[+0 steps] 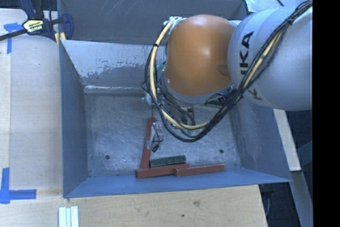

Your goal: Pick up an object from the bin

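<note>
The grey metal bin (71,125) takes up most of the frame, its sloping walls running down to a scuffed, speckled floor. The arm (276,61) comes in from the right edge as a thick silver-grey body and covers the bin's upper right corner. At its end sits the rounded orange cover (199,53), above the upper middle of the floor. Yellow and black cables (183,127) loop round and below that cover and hang towards the centre of the bin.

On the floor, the biggest thing is a long reddish-brown strip (204,169). It lies flat along the foot of the lower wall, from left of centre out to the right. A second reddish-brown strip (146,151), narrower, rises from the long one's left end and points almost straight up the frame, leaning a little to the right. A short dark green bar (168,160) lies just above the long strip and just right of the narrow one.

The gripper (155,138) shows as a small dark and pale tip under the cable loops, centre-left of the floor. It is just beside the upper part of the narrow strip, on that strip's right, and above the green bar. Whether it touches the strip, and whether it is spread or closed, I cannot tell.
</note>
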`<action>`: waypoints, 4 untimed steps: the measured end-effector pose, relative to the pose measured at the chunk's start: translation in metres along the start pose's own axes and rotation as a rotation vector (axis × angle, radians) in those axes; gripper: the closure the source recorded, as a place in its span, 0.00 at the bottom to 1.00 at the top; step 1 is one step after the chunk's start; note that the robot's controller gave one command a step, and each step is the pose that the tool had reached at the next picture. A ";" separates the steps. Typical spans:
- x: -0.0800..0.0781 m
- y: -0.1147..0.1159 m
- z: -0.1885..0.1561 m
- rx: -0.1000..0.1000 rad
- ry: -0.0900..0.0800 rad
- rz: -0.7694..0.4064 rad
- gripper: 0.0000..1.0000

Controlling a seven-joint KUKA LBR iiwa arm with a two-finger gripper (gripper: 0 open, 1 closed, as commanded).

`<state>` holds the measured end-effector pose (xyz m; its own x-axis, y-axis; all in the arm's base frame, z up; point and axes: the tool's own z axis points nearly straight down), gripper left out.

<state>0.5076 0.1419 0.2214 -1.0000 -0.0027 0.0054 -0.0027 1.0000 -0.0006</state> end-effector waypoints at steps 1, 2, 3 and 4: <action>-0.039 -0.049 0.104 0.002 -0.002 -0.205 0.00; -0.002 -0.056 0.152 0.001 -0.009 -0.605 0.00; -0.025 -0.119 0.150 0.004 -0.011 -0.666 0.00; -0.025 -0.115 0.149 0.002 -0.013 -0.667 1.00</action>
<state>0.5318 0.0270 0.0719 -0.7838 -0.6210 -0.0066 -0.6210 0.7838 -0.0032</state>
